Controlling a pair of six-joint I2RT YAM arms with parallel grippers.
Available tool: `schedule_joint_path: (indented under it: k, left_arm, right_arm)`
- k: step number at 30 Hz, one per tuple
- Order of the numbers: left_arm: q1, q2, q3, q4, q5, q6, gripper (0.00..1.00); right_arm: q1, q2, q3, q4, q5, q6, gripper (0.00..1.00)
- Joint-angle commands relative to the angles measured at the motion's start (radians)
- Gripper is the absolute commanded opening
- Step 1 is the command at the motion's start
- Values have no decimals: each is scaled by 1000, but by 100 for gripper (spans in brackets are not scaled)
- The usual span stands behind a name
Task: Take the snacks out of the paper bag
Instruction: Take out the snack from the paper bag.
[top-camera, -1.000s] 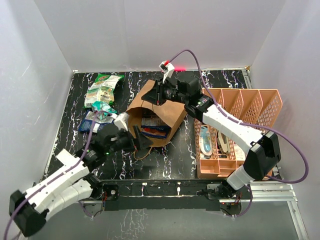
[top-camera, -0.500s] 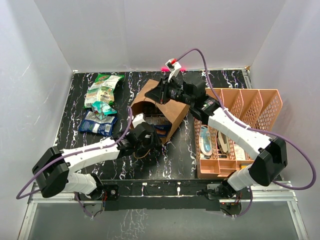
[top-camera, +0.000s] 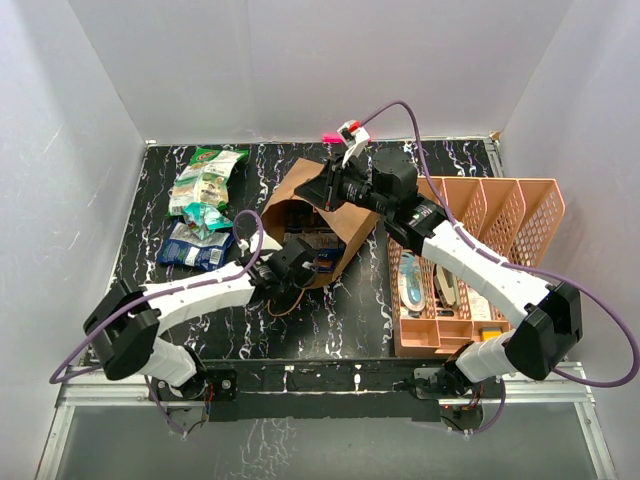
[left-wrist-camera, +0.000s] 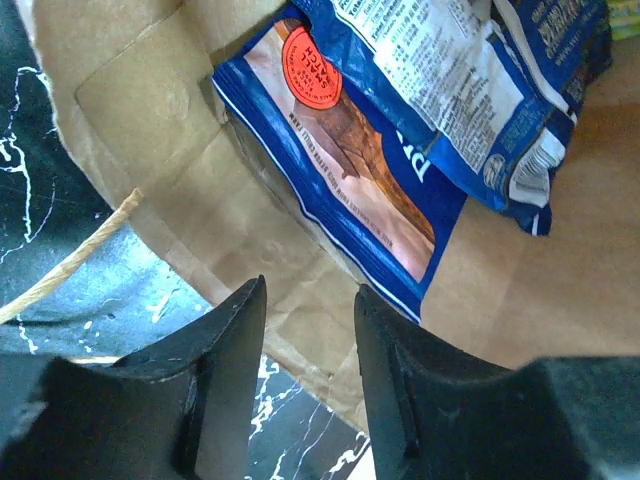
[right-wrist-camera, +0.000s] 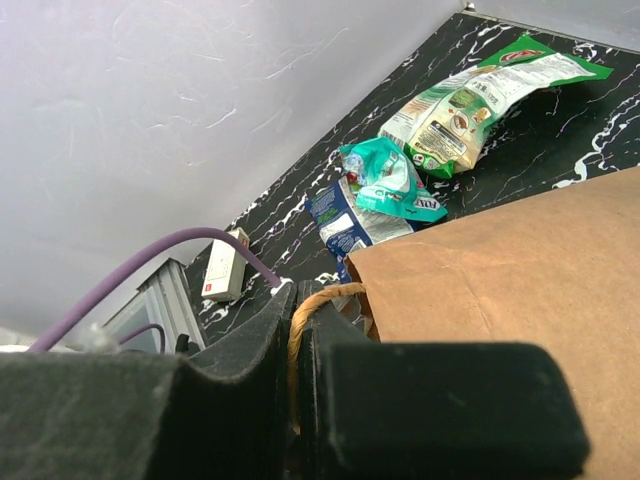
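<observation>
The brown paper bag (top-camera: 318, 208) lies on its side, mouth toward the near left. My right gripper (top-camera: 325, 190) is shut on the bag's twisted paper handle (right-wrist-camera: 300, 335) and holds the upper edge up; the bag's side (right-wrist-camera: 500, 290) fills the lower right of that view. My left gripper (top-camera: 298, 262) is partly open at the mouth, its jaws (left-wrist-camera: 308, 300) over the bag's lower lip (left-wrist-camera: 300, 310). Inside lie a blue packet with a round red label (left-wrist-camera: 345, 160) and a second blue packet (left-wrist-camera: 480, 90) over it. Three packets lie outside at the far left: green-white (top-camera: 207, 175), teal (top-camera: 206, 215), blue (top-camera: 195, 247).
A salmon-pink perforated organiser (top-camera: 480, 215) with pale items stands right of the bag. A loose bag handle cord (left-wrist-camera: 70, 265) lies on the black marbled table (top-camera: 360, 300). A white box (right-wrist-camera: 222, 270) sits at the table's edge. White walls enclose the table.
My left arm has lowered its gripper at the bag's mouth and partly closed it. My right gripper has lifted the bag's top edge slightly.
</observation>
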Motion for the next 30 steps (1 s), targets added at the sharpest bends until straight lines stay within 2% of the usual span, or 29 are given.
schedule_joint_path:
  k: [1, 6, 17, 21, 23, 25, 30]
  left_arm:
    - [27, 53, 72, -69, -39, -90, 40]
    - [59, 87, 33, 51, 17, -74, 41]
    - [107, 176, 83, 129, 10, -8, 39]
    - [122, 180, 83, 163, 9, 25, 28]
    - [126, 166, 83, 162, 12, 37, 12]
    - [127, 135, 83, 145, 9, 42, 2]
    - [142, 0, 84, 96, 29, 63, 0]
  right_arm:
    - [-5, -39, 3, 77, 18, 4, 8]
    - [-5, -40, 3, 80, 4, 12, 8]
    - [-5, -38, 0, 83, -8, 25, 8]
    - [-5, -41, -2, 83, -12, 34, 8]
    - [-5, -45, -4, 83, -12, 36, 8]
    - [-5, -49, -8, 83, -8, 35, 8]
    - [-5, -68, -24, 82, -6, 32, 8]
